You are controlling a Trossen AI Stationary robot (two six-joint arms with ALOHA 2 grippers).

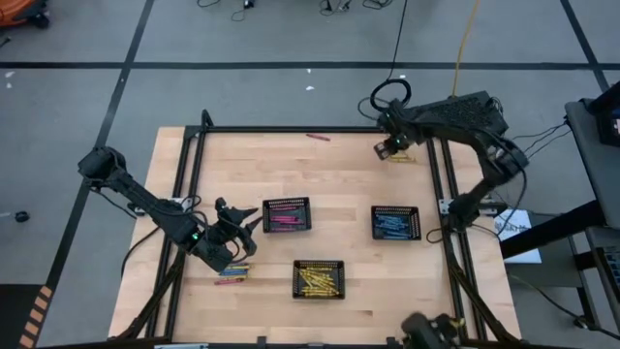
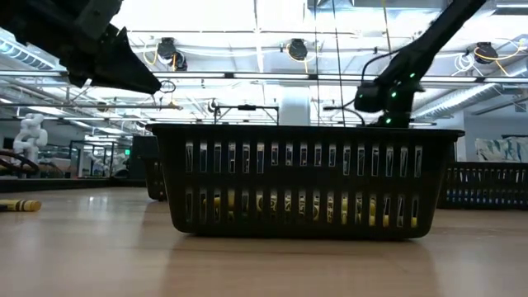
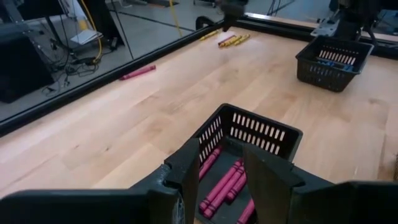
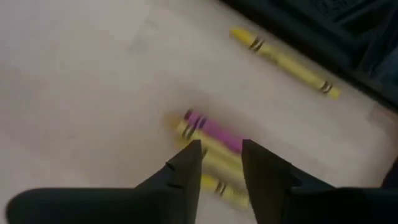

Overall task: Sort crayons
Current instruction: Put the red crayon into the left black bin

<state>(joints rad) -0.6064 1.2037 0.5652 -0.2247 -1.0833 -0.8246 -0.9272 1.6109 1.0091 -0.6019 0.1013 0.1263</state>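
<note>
My left gripper [image 1: 239,225] is open and empty, just left of the black mesh tray of pink crayons [image 1: 287,215]. In the left wrist view its fingers [image 3: 189,168] stand before that tray [image 3: 249,134] and its pink crayons [image 3: 221,190]. My right gripper [image 1: 392,147] is open at the far right, over a small cluster of loose crayons [image 1: 401,157]. In the right wrist view a pink crayon [image 4: 214,129] and a yellow crayon [image 4: 208,146] lie flat on the table between and ahead of its fingertips [image 4: 221,165]. Another yellow crayon [image 4: 283,62] lies farther off.
A tray of blue crayons [image 1: 395,222] stands at the right and a tray of yellow crayons [image 1: 319,278] near the front; the yellow tray fills the low view [image 2: 305,181]. Loose crayons [image 1: 232,274] lie front left, and one pink crayon [image 1: 318,137] by the far frame rail.
</note>
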